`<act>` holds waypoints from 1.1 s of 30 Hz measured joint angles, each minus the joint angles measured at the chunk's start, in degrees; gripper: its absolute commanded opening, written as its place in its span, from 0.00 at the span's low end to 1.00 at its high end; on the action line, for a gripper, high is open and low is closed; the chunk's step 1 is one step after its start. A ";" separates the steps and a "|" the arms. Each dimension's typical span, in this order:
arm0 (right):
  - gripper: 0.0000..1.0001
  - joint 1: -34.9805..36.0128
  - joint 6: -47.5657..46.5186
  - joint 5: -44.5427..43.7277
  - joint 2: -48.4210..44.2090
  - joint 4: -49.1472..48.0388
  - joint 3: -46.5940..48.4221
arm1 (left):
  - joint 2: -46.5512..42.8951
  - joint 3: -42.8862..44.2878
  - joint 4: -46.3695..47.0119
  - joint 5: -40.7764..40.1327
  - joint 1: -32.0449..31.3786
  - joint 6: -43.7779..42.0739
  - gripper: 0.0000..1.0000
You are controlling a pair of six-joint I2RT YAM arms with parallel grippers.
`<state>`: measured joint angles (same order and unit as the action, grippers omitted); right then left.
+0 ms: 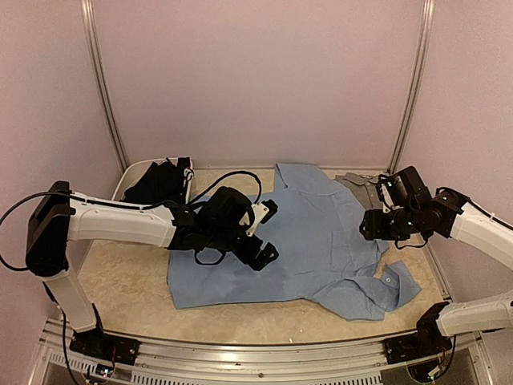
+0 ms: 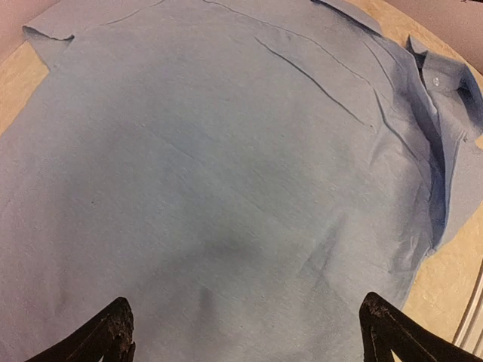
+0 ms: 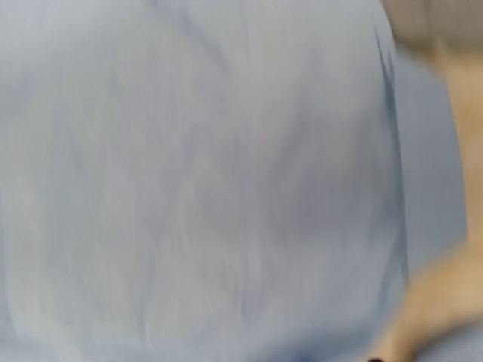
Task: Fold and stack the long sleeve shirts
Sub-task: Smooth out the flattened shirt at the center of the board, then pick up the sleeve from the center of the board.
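A light blue long sleeve shirt (image 1: 321, 241) lies spread flat on the table, collar toward the right, one cuffed sleeve (image 1: 390, 282) folded at its front right. My left gripper (image 1: 267, 233) hovers over the shirt's left half, open wide, nothing between its fingers. The left wrist view shows its two dark fingertips (image 2: 113, 335) far apart above the blue cloth (image 2: 226, 166). My right gripper (image 1: 371, 224) is at the shirt's right edge. Its wrist view is a blur of blue cloth (image 3: 196, 181), and its jaws do not show clearly. A grey shirt (image 1: 358, 183) lies at the back right.
A white tub (image 1: 128, 178) at the back left holds a black shirt (image 1: 160, 184). Metal rails (image 1: 240, 346) border the table's front edge, with pale walls close on all other sides. Cream table cover (image 1: 120, 289) shows around the shirt.
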<state>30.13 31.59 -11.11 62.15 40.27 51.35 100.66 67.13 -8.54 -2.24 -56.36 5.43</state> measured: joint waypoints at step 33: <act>0.20 -3.52 9.79 -13.18 27.34 26.95 2.29 | 2.47 0.70 0.07 4.81 -1.70 -3.39 0.99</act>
<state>26.61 41.39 -24.29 89.49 67.22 53.65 103.13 67.83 -8.47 2.57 -58.06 2.04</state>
